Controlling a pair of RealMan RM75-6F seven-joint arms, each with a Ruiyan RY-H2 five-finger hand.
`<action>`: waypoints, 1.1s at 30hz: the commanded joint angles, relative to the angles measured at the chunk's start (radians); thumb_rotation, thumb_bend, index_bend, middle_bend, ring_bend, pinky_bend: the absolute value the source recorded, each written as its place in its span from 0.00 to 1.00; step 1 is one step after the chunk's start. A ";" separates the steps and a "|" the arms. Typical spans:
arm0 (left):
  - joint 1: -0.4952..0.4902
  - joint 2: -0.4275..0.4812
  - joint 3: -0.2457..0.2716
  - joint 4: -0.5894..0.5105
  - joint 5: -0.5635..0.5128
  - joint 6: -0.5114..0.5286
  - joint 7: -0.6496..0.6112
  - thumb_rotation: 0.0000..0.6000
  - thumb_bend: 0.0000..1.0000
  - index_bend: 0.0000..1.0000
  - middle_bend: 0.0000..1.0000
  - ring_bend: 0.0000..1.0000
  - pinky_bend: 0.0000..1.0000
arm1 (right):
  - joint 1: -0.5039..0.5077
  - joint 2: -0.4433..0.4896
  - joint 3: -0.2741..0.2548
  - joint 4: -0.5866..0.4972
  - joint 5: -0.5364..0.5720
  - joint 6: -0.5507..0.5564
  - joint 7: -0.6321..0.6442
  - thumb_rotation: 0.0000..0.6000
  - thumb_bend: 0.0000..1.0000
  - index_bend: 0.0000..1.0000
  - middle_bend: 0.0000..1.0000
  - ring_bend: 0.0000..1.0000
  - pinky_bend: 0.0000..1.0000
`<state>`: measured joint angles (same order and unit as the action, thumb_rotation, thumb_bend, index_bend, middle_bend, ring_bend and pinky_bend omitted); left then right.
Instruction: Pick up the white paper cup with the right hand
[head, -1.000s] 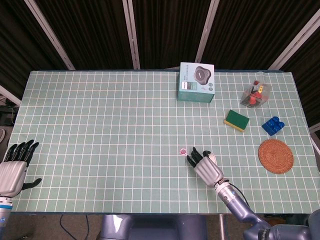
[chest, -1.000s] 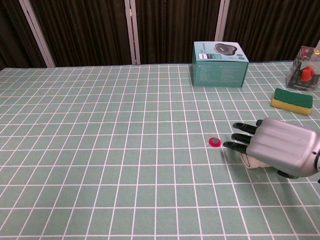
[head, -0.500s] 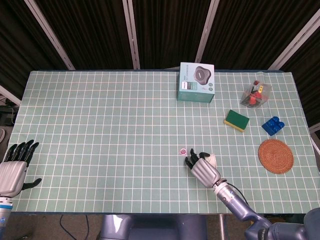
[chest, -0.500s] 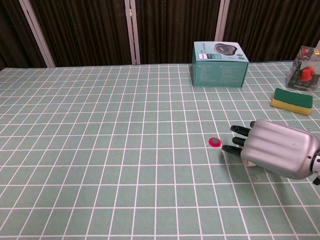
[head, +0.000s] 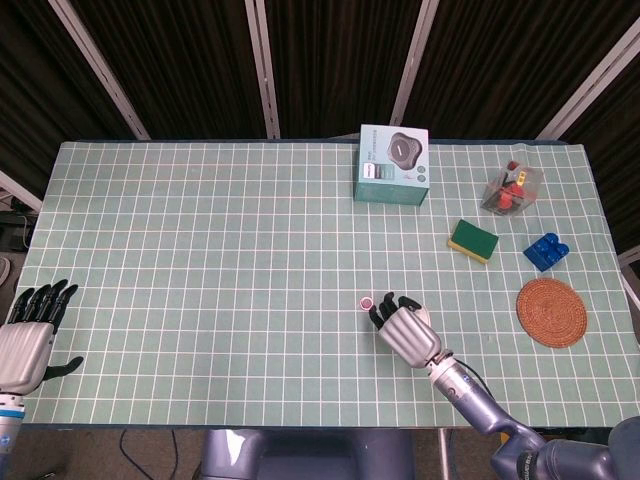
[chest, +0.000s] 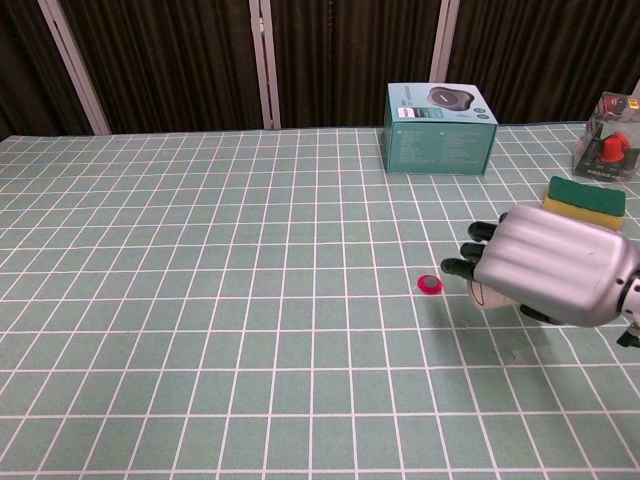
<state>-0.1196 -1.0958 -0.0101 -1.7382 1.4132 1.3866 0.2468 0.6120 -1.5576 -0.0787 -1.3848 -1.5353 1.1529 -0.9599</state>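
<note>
The white paper cup (head: 423, 316) is mostly hidden under my right hand (head: 407, 330); only a sliver of its rim shows. In the chest view a bit of the white cup (chest: 490, 298) peeks out below the dark fingers (chest: 462, 267), which curl around it. There my right hand (chest: 550, 265) grips the cup just above the green checked table (chest: 200, 300), right of centre near the front. My left hand (head: 25, 340) rests at the table's front left corner, fingers apart and holding nothing.
A small pink disc (head: 366, 301) lies just left of the right hand. Behind stand a teal box (head: 393, 165), a green-and-yellow sponge (head: 473, 240), a blue brick (head: 545, 250), a clear box of toys (head: 512, 188) and a woven coaster (head: 552, 312).
My right hand has closed round the cup and risen slightly, shifting a little left and away from me. The left hand has not moved.
</note>
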 joint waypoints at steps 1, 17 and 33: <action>0.000 0.001 0.000 0.000 -0.001 -0.001 -0.002 1.00 0.00 0.00 0.00 0.00 0.00 | 0.006 0.015 0.086 -0.023 0.023 0.030 0.232 1.00 0.22 0.23 0.40 0.26 0.58; -0.003 0.004 0.000 -0.003 -0.007 -0.009 -0.006 1.00 0.00 0.00 0.00 0.00 0.00 | 0.045 -0.118 0.271 0.113 0.126 0.010 1.001 1.00 0.22 0.24 0.40 0.26 0.56; -0.003 0.006 0.000 -0.001 -0.007 -0.009 -0.013 1.00 0.00 0.00 0.00 0.00 0.00 | 0.072 -0.271 0.262 0.318 0.106 0.005 1.048 1.00 0.23 0.24 0.40 0.26 0.55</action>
<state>-0.1227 -1.0895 -0.0103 -1.7396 1.4058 1.3776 0.2340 0.6814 -1.8158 0.1826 -1.0815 -1.4312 1.1572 0.0992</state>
